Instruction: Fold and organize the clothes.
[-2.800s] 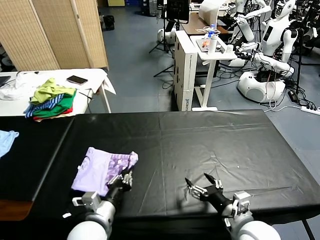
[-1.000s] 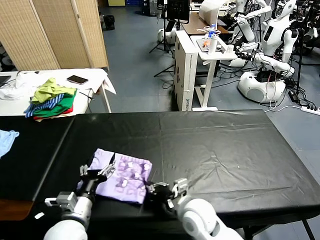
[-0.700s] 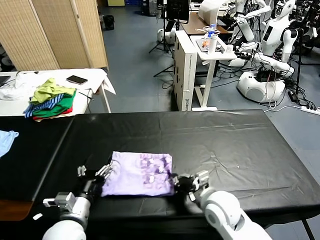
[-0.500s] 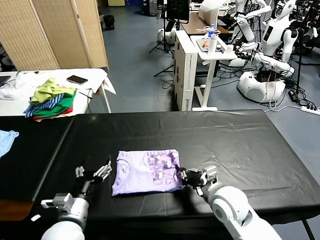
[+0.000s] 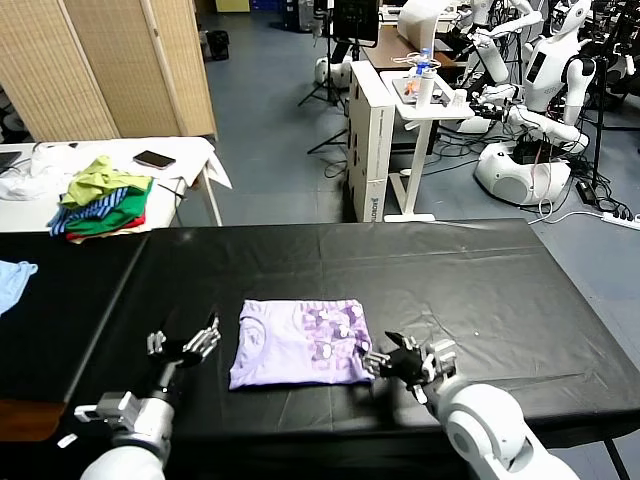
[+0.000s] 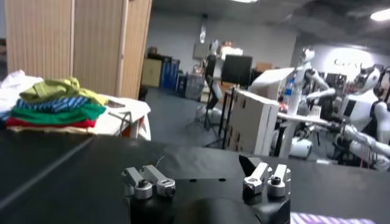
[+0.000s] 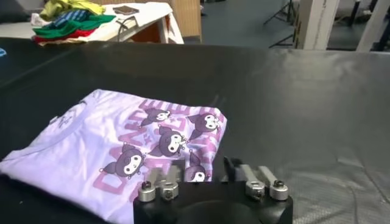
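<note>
The clothes are one pale lavender T-shirt (image 5: 298, 342), folded into a flat rectangle on the black table (image 5: 460, 280), purple cartoon print up on its right half. In the right wrist view the shirt (image 7: 116, 146) lies just ahead of my right gripper (image 7: 210, 173), which is open; one finger hangs over the shirt's printed corner, the other over bare table. From the head view my right gripper (image 5: 397, 360) is at the shirt's near right corner. My left gripper (image 5: 184, 341) stands open, apart from the shirt's left edge, with nothing between its fingers (image 6: 150, 181).
A pile of green, yellow and striped garments (image 5: 102, 195) and a phone (image 5: 154, 159) lie on a white table at the back left. A light blue cloth (image 5: 12, 280) sits at the far left edge. Desks and other robots (image 5: 545, 90) stand behind.
The right gripper pulled the shirt to the right across the table, spreading it flat, then opened and let it go. The left gripper opened, now clear of the shirt.
</note>
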`<action>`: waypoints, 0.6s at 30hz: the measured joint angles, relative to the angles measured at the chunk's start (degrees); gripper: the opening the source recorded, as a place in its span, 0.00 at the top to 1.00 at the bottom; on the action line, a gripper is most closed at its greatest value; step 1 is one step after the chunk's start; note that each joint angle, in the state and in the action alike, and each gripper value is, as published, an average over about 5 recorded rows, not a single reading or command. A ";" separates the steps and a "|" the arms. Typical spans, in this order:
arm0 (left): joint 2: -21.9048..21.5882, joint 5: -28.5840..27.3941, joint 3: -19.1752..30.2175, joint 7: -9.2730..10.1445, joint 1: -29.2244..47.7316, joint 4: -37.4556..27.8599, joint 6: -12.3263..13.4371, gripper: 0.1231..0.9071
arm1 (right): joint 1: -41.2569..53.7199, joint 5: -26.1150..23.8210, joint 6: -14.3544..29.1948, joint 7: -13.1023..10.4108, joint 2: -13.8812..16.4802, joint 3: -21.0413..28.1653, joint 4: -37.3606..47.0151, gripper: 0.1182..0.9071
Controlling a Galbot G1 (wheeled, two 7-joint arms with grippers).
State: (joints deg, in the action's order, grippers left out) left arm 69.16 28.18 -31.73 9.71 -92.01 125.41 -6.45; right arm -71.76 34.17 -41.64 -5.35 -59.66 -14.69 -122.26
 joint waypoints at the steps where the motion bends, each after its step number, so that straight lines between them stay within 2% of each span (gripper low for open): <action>1: -0.04 0.09 0.02 -0.03 -0.22 0.16 -0.06 0.00 | -0.72 -0.34 0.78 0.25 0.14 -0.52 -0.59 0.03; 6: -0.45 -0.78 0.52 2.14 -1.46 1.18 -1.72 0.00 | -5.67 -2.44 8.53 0.77 0.60 -3.81 -3.40 0.00; 13: -1.81 0.38 -0.04 4.33 -4.29 3.16 -3.05 0.00 | -16.22 -8.18 20.98 2.02 0.73 -10.46 -6.96 0.00; 18: -3.21 1.37 -1.54 6.19 -7.79 4.63 -3.13 0.00 | -23.98 -12.02 30.16 0.93 0.59 -14.47 -8.95 0.00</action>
State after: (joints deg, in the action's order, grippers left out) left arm 65.95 29.54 -33.27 15.90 -99.80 130.04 -9.59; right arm -95.74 22.14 -11.48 -4.43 -59.07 -29.16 -131.21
